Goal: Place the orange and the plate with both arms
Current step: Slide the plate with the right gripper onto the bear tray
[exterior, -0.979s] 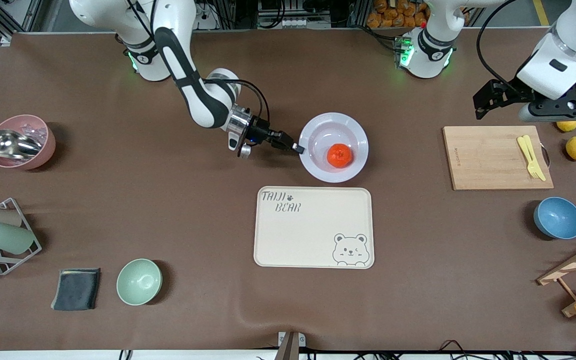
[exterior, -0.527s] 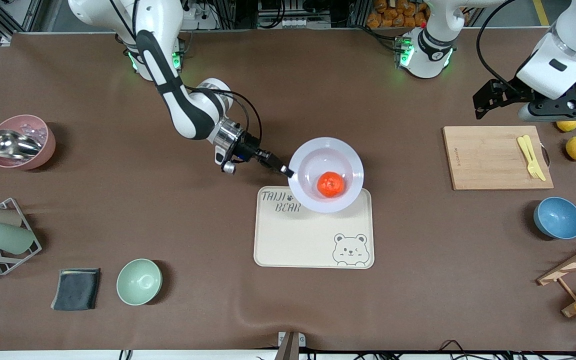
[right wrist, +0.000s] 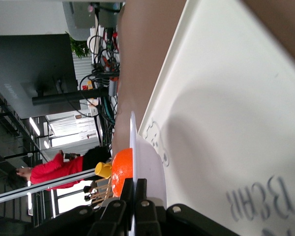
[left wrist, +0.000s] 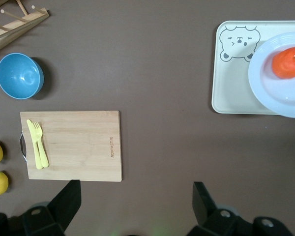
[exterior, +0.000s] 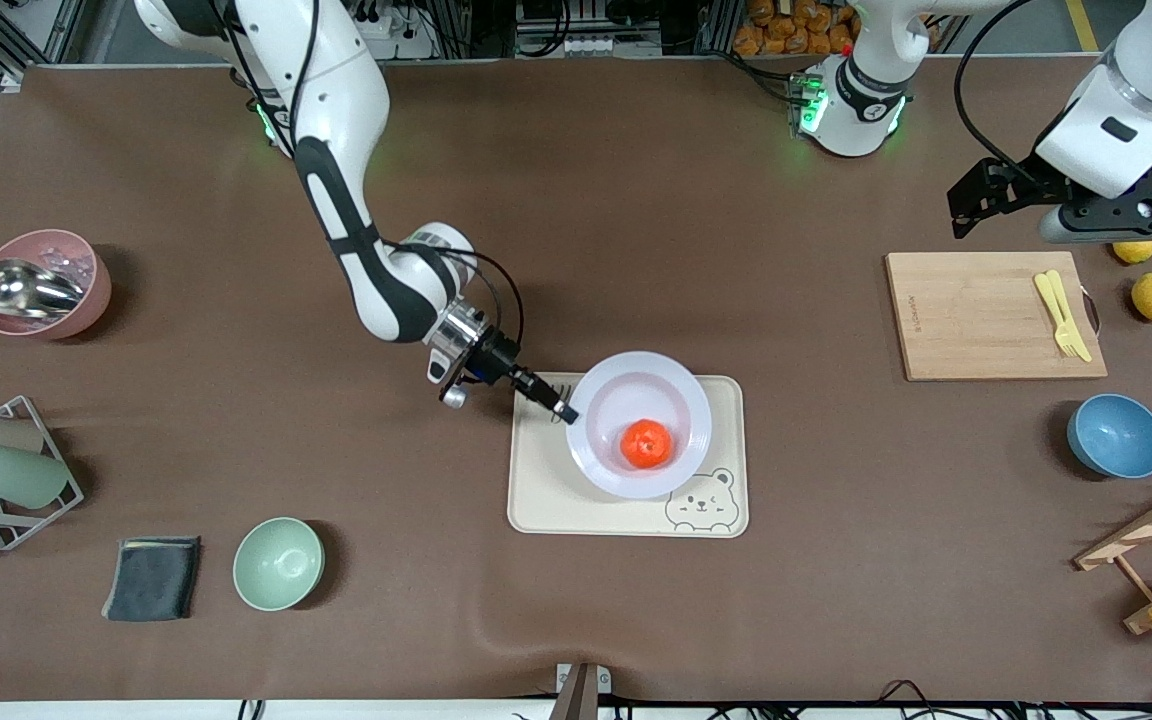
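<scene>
White plate (exterior: 681,395): above the tray (exterior: 546,505) — orange (exterior: 647,444) inside.
Right claw (exterior: 566,414): clamped on its rim.
Left claw (left wrist: 132,204): spread wide — waits over the surface (exterior: 636,200).

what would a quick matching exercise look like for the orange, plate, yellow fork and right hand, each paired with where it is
Things:
1. orange
2. plate
3. yellow fork
4. right hand

Places:
A. on the wooden cutting board
B. over the cream tray
C. in the plate
D. shut on the plate's rim

Pairs: 1-C, 2-B, 3-A, 4-D
</scene>
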